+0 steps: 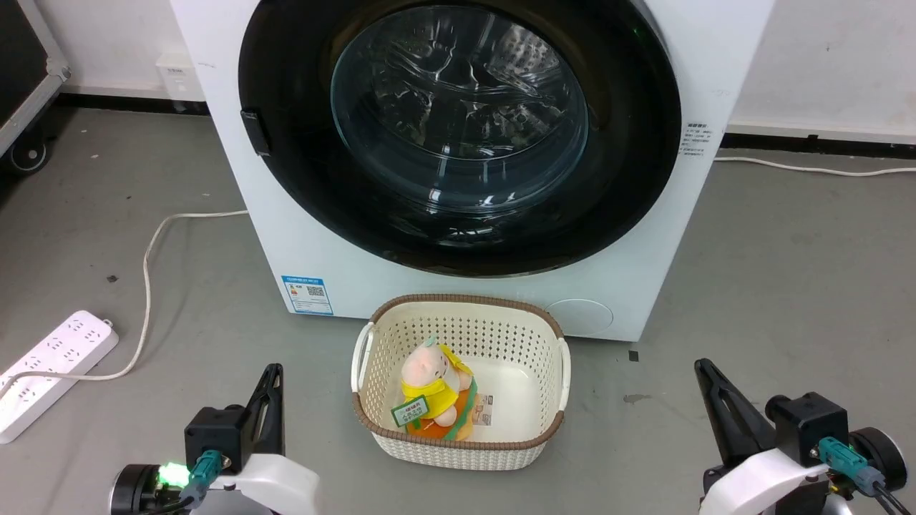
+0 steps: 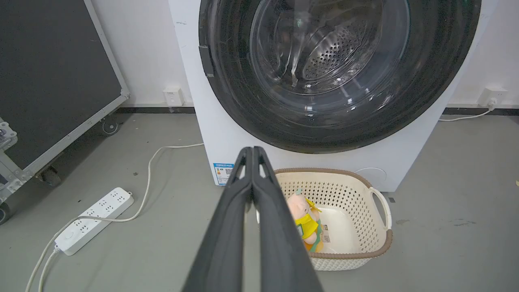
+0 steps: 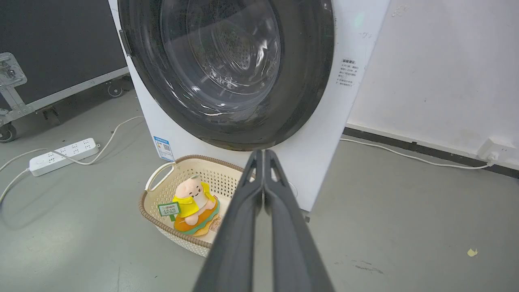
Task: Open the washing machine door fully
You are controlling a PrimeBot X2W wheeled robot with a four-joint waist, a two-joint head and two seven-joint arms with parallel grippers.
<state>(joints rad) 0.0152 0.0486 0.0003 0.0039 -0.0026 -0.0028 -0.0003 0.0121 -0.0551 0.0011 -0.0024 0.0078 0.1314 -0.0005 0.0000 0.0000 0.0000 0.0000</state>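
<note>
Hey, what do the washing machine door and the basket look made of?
The washing machine door: glossy black plastic, probably, around clear glass; it reflects light and shows the drum. The basket: cream perforated plastic, seemingly, with a brown woven-look rim.

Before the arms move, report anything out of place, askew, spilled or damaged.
Nothing stands out. The washing machine door sits shut and flush, the basket stands upright before it with a plush toy inside, and nothing is spilled.
</note>
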